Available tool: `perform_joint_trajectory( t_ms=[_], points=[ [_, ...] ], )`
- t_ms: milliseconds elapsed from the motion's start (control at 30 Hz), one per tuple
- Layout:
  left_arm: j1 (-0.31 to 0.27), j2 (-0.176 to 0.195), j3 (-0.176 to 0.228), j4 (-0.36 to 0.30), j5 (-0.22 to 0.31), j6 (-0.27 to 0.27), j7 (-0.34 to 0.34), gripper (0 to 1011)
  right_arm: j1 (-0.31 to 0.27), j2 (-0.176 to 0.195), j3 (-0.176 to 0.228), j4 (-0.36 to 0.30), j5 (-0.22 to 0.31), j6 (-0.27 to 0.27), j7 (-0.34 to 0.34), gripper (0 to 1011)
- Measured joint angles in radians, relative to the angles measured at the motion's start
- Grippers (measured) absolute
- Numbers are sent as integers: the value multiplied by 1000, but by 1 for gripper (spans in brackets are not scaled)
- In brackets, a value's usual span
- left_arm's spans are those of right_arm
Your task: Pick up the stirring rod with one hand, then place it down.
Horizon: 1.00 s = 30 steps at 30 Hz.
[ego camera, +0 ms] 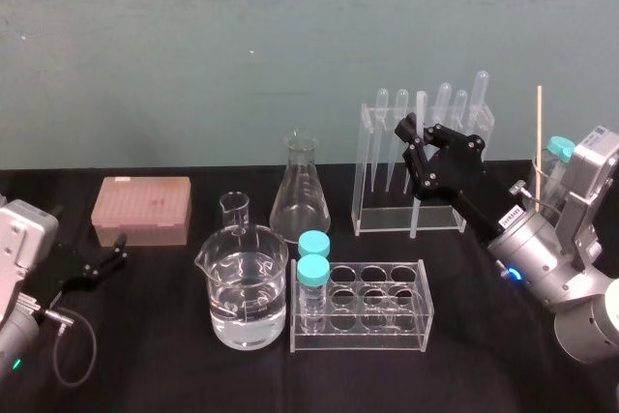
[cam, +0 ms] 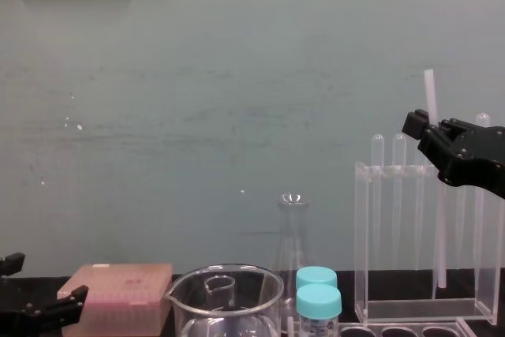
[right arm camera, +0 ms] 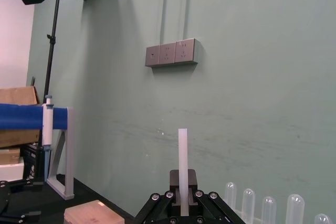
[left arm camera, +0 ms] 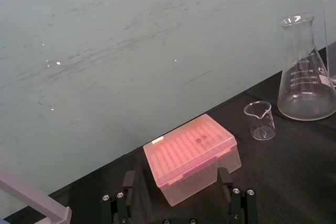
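Note:
The stirring rod (ego camera: 420,113) is a thin whitish stick held upright just in front of the tall clear rack (ego camera: 372,166). My right gripper (ego camera: 416,147) is shut on its upper part, with a short length sticking out above the fingers (cam: 454,151). In the chest view the stirring rod (cam: 439,234) runs down across the rack, and its lower end seems to hang slightly above the table. The right wrist view shows the stirring rod (right arm camera: 182,161) rising from between the fingertips (right arm camera: 170,196). My left gripper (ego camera: 104,258) rests open at the table's left, facing the pink box (left arm camera: 191,156).
A water-filled beaker (ego camera: 247,287), a small beaker (ego camera: 234,208) and a conical flask (ego camera: 300,191) stand mid-table. A low clear rack (ego camera: 372,309) holds two blue-capped vials (ego camera: 312,268). Plastic droppers (ego camera: 443,108) stand in the tall rack. At the far right stand a wooden stick (ego camera: 540,128) and a blue-capped jar (ego camera: 557,157).

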Motion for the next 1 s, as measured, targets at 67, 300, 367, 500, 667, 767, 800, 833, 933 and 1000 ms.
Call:
perform_joint_trajectory(
  t_ms=[67,300,367,500,667,767,800,833,933,1000],
  points=[
    [0,0,0,0,0,0,0,1000,0,0,0,0,0,0,0,66],
    [0,0,0,0,0,0,0,1000,0,0,0,0,0,0,0,66],
    [0,0,0,0,0,0,0,1000,0,0,0,0,0,0,0,66],
    [0,0,0,0,0,0,0,1000,0,0,0,0,0,0,0,66],
    [0,0,0,0,0,0,0,1000,0,0,0,0,0,0,0,66],
    [0,0,0,0,0,0,0,1000,0,0,0,0,0,0,0,66],
    [0,0,0,0,0,0,0,1000,0,0,0,0,0,0,0,66],
    [0,0,0,0,0,0,0,1000,0,0,0,0,0,0,0,66],
    [0,0,0,0,0,0,0,1000,0,0,0,0,0,0,0,66],
    [0,0,0,0,0,0,0,1000,0,0,0,0,0,0,0,66]
  ],
)
